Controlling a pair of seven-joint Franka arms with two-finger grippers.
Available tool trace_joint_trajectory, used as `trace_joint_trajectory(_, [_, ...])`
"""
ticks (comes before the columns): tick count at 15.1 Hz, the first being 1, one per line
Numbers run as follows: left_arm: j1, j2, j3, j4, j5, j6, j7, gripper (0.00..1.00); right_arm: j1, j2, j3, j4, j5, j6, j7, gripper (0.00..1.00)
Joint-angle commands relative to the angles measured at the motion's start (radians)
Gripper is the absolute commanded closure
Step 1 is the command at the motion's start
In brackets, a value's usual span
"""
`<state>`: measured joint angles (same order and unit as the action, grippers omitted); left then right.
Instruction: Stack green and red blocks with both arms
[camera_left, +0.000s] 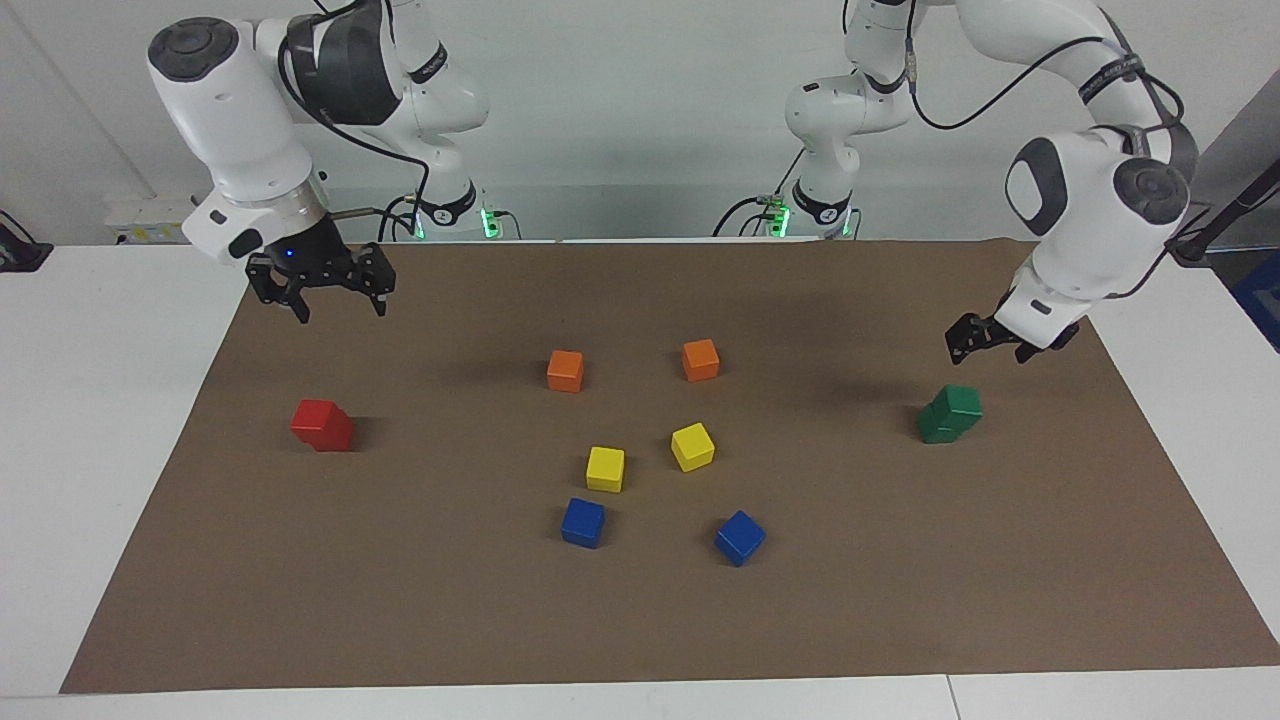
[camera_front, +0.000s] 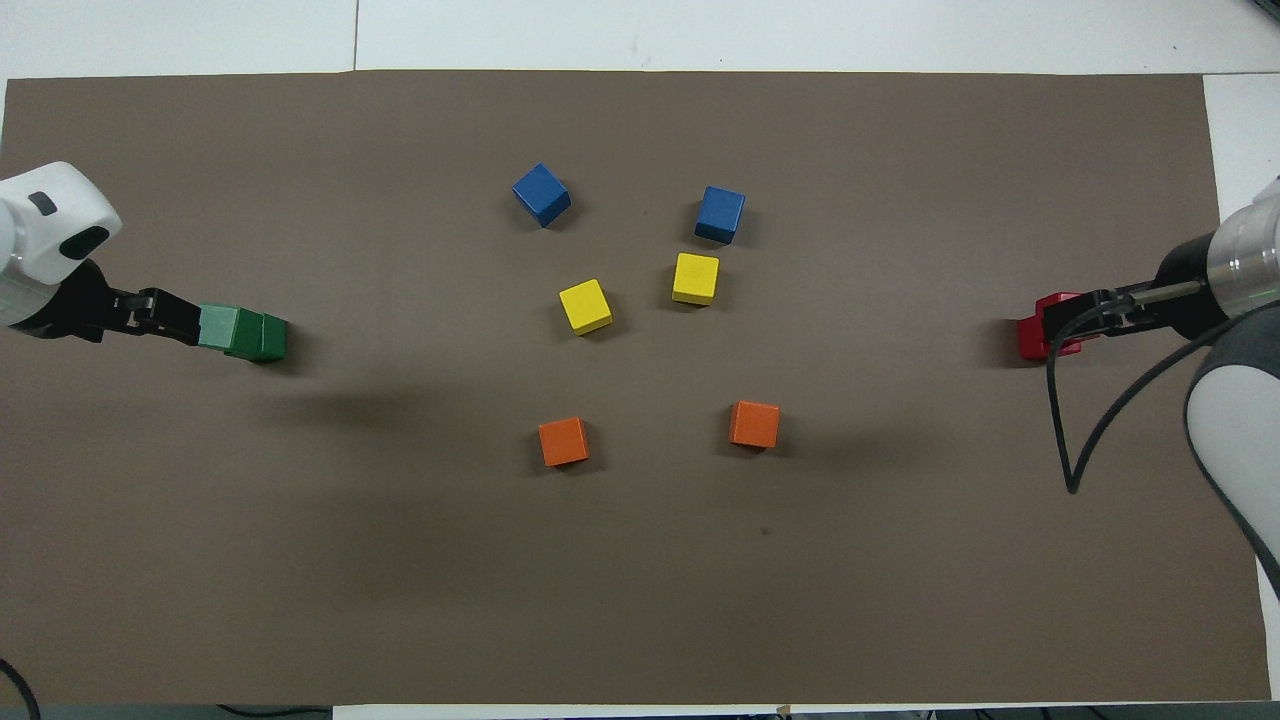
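Observation:
Two red blocks (camera_left: 322, 425) (camera_front: 1040, 335) sit one on the other at the right arm's end of the brown mat, the top one slightly askew. Two green blocks (camera_left: 950, 413) (camera_front: 242, 333) are stacked the same way at the left arm's end. My right gripper (camera_left: 340, 303) (camera_front: 1065, 315) hangs open and empty, well above the mat and clear of the red stack. The left gripper (camera_left: 987, 350) (camera_front: 180, 318) is also open and empty, raised a little above the green stack.
In the middle of the brown mat (camera_left: 640, 620) lie two orange cubes (camera_left: 565, 370) (camera_left: 700, 359), two yellow cubes (camera_left: 605, 468) (camera_left: 692, 446) and two blue cubes (camera_left: 583, 522) (camera_left: 739, 537). White table surrounds the mat.

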<state>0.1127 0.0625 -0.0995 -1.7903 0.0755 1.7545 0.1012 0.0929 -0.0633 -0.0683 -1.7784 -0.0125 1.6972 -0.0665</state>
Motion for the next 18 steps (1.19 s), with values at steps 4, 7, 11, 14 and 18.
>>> trace_joint_trajectory(4, [-0.036, -0.108, 0.006, -0.038, -0.016, -0.099, 0.009, 0.0, -0.018, 0.007, 0.004, 0.033, 0.011, -0.079, -0.024, 0.0])
trace_joint_trajectory(7, [-0.042, -0.09, 0.006, -0.043, -0.022, -0.058, 0.003, 0.0, -0.036, 0.022, 0.022, 0.063, 0.014, -0.08, -0.026, 0.0])
trace_joint_trajectory(11, [-0.051, -0.098, 0.027, -0.027, -0.063, -0.107, 0.006, 0.0, -0.041, 0.059, 0.024, 0.16, 0.017, -0.122, -0.024, 0.0])
trace_joint_trajectory(14, [-0.061, -0.105, 0.03, -0.043, -0.062, -0.089, 0.006, 0.0, -0.041, 0.054, 0.022, 0.155, 0.011, -0.139, -0.024, 0.0])
trace_joint_trajectory(18, [-0.064, -0.113, 0.03, -0.02, -0.062, -0.087, 0.006, 0.0, -0.042, 0.051, 0.022, 0.151, 0.006, -0.133, -0.024, 0.0])
